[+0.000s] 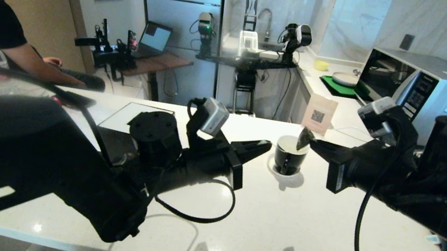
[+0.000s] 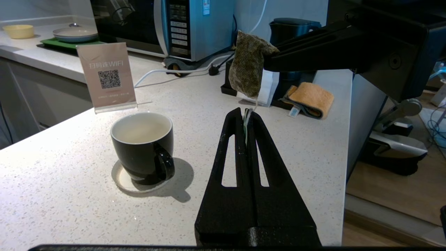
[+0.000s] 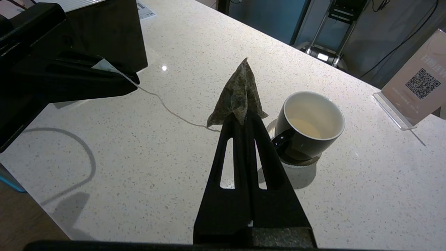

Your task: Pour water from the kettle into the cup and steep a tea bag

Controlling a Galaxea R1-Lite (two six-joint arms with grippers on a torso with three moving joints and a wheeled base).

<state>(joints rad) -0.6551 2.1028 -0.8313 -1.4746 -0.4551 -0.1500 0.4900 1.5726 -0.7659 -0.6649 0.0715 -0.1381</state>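
Filling the lower left of the head view, the robot's left arm reaches toward the middle of the frame, and its left gripper is clamped shut on the tea bag's tag, which shows as a sliver between the closed fingers in the left wrist view. From the right edge of the head view, the right arm reaches inward; the right gripper is closed on the tea bag itself, pinching one corner so the dark, speckled bag hangs in the air. A thin string runs slack from the bag across to the tag.

Between the two grippers, just right of centre in the head view, stands the cup, a glossy black mug with a white inside, on a small white saucer on the pale speckled counter. Pale liquid, the water, sits low in the cup. The bag appears to hang near the rim on the right-hand side, above it, not inside. The kettle stands in the upper right of the left wrist view, behind the right gripper.

Pouring looks finished, so steeping seems to be the step in hand. Next, the bag likely needs centring over the cup's mouth and lowering into the water, with the tag kept outside the rim.
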